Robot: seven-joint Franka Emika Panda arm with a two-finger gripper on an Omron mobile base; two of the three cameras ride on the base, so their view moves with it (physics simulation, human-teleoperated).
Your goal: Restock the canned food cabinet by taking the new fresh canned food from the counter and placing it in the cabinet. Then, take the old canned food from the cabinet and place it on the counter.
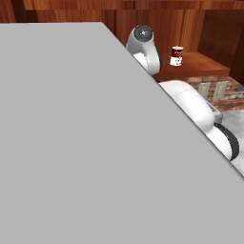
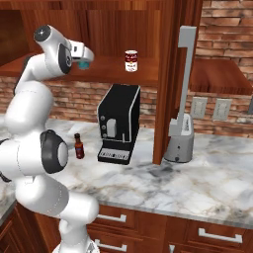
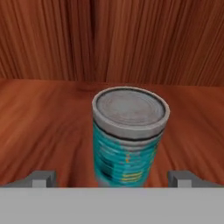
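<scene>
The old canned food (image 3: 130,138), a teal tin with a pale grey lid, stands upright on the cabinet's shelf board (image 3: 48,122). It sits just ahead of my gripper's (image 3: 113,179) two fingertips (image 3: 43,178), which are spread wide on either side and do not touch it. In the right base view the gripper (image 2: 87,61) reaches onto the shelf (image 2: 108,69) at the teal tin (image 2: 85,64). The new fresh canned food (image 2: 131,60), red and white, stands further right on the same shelf, and shows too as a small tin (image 1: 177,55) in the left base view. The counter (image 2: 197,183) lies below.
A black coffee machine (image 2: 118,123) and a small dark bottle (image 2: 78,146) stand on the counter under the shelf. A grey toaster (image 2: 182,123) sits right of the cabinet's open door, behind the door's long grey handle. A large flat grey panel (image 1: 71,143) blocks most of the left base view.
</scene>
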